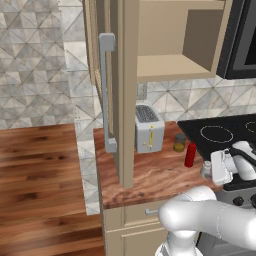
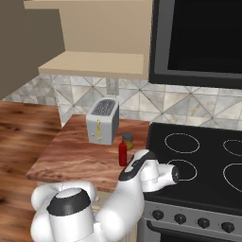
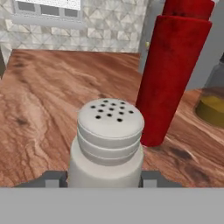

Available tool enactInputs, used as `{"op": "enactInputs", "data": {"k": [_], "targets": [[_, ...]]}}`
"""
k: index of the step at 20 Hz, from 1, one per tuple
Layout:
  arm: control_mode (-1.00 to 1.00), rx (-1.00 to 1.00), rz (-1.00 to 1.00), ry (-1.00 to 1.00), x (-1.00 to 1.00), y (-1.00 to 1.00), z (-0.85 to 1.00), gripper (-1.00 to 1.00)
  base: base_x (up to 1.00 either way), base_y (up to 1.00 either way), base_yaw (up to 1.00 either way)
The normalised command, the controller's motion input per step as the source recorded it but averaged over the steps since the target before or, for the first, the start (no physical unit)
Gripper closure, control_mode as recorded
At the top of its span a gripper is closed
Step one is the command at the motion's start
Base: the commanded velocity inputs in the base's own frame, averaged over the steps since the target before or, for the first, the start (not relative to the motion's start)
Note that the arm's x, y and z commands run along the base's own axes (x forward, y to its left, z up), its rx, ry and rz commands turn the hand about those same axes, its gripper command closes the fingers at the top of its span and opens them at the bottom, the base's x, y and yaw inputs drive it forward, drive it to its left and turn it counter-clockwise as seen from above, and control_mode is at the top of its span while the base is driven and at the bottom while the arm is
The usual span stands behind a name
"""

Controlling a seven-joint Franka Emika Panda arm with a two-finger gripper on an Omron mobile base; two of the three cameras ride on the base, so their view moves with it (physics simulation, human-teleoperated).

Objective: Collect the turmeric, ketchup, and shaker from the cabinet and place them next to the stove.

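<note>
The small pale grey-white cylindrical shaker [image 3: 109, 144], with many dark holes in its rounded top, is standing on the brown wooden tabletop [image 1: 150, 172] near its stove-side edge, between the two dark fingertips [image 3: 54, 178] of the hand [image 3: 105, 179]. I cannot tell whether the fingertips are gripping it. One slim red squeeze ketchup bottle [image 3: 173, 74] is standing just beside it, and one squat glass turmeric jar [image 1: 179, 142] behind. No writing is readable.

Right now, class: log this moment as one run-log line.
shaker: upright on counter, between gripper fingers | ketchup, turmeric: beside stove | cabinet: open
</note>
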Motion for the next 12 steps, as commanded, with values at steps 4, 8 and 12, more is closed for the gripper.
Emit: {"op": "enactInputs", "data": {"k": [4,8,12], "targets": [[-1.00,0.00,0.00,0.00,0.05,0.00,-0.02,-1.00,0.00,0.00,0.00],[-1.00,0.00,0.00,0.00,-0.05,-0.01,0.09,-1.00,0.00,0.00,0.00],[-1.00,0.00,0.00,0.00,-0.12,0.00,0.19,-1.00,0.00,0.00,0.00]]}}
